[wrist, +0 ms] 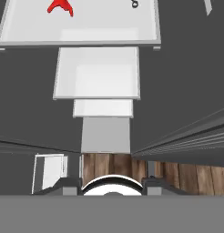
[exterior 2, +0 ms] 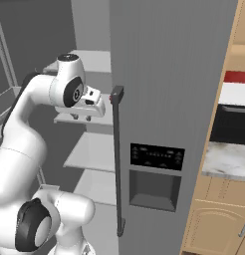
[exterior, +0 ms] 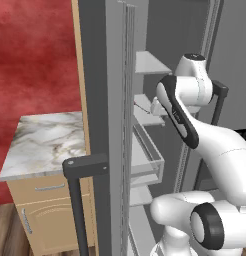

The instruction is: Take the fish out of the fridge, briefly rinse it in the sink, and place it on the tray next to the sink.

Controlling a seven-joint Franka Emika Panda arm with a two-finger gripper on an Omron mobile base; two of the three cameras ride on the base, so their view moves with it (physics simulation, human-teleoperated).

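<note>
Fridge open, arm reaching inside over the shelves.
Small red-orange fish [wrist: 60, 7] lies on a pale inner shelf [wrist: 109, 27] of the tall grey fridge [exterior 2: 164, 99]; marble-topped counter [exterior: 45, 142] left of it.

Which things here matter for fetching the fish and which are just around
For the job:
- small red-orange fish on a pale inner shelf
- tall grey fridge, door open
- two-finger gripper, open, holding nothing

Just around:
- marble-topped wooden cabinet
- black dispenser panel
- wooden floor
</note>
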